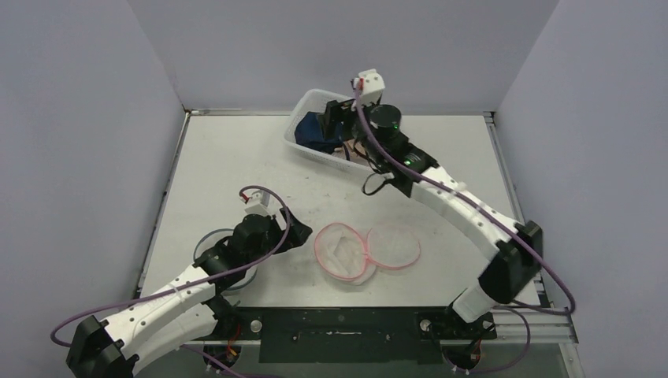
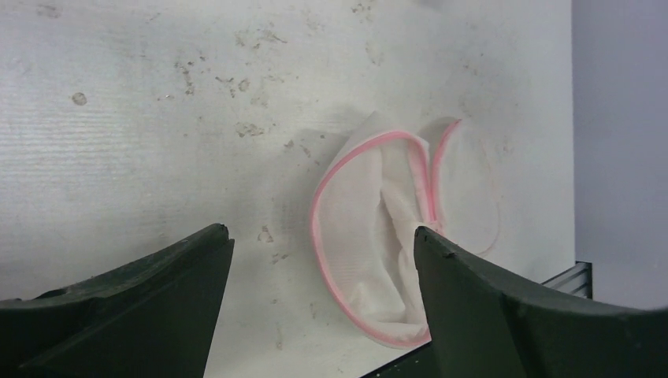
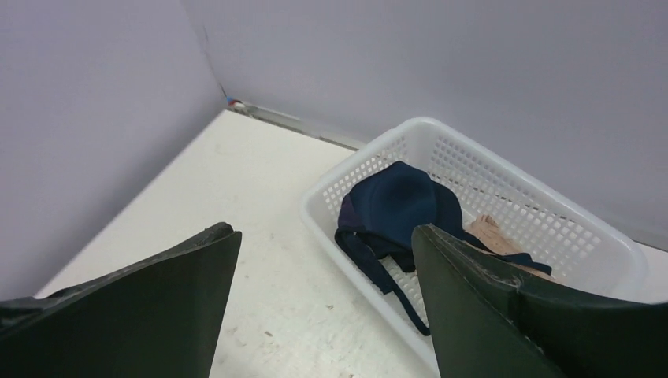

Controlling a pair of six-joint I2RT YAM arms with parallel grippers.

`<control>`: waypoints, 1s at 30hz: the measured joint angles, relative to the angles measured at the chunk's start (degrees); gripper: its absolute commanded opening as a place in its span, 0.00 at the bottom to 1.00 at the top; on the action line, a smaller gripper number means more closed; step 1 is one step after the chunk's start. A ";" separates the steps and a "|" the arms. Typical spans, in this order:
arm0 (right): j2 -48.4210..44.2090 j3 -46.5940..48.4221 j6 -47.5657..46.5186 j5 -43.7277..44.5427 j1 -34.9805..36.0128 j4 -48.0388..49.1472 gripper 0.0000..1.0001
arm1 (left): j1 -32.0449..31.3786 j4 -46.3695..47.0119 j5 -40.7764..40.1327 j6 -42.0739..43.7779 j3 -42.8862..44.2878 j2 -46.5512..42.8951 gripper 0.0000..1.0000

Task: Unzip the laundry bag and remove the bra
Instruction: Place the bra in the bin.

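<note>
A robotics lab test booth rather than a home: a scuffed white table (image 1: 228, 157) is boxed in on three sides by bare grey walls (image 1: 79, 118). The left arm (image 1: 181, 287) and right arm (image 1: 465, 209) of a robot are bolted to a black plate (image 1: 339, 331) at the near edge, trailing purple cables (image 1: 256, 188), with a metal rail (image 1: 520, 324) beside them. Household things on the table: a white plastic basket (image 1: 311, 152) of clothes and a pink-edged laundry bag (image 1: 346, 252)
</note>
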 measured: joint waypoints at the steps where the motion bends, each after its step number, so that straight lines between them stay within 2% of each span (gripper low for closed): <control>1: -5.05 -3.80 1.14 -0.04 0.04 1.05 0.83 | 0.22 0.46 0.37 0.33 0.39 -0.02 0.85; 8: -34.93 -28.57 9.31 -0.24 0.44 3.37 0.83 | 1.86 4.57 6.80 2.12 1.05 3.37 0.84; 19: -62.10 -59.84 23.78 0.76 0.44 -16.37 0.80 | 1.27 9.27 15.15 3.06 2.10 16.11 0.80; 23: -71.10 -64.59 30.21 3.61 0.44 -21.22 0.79 | 0.61 10.40 14.95 1.95 2.08 17.25 0.79; 30: -72.96 -64.87 40.81 9.51 0.44 -28.59 0.80 | 0.55 15.30 14.88 -0.87 1.25 22.62 0.67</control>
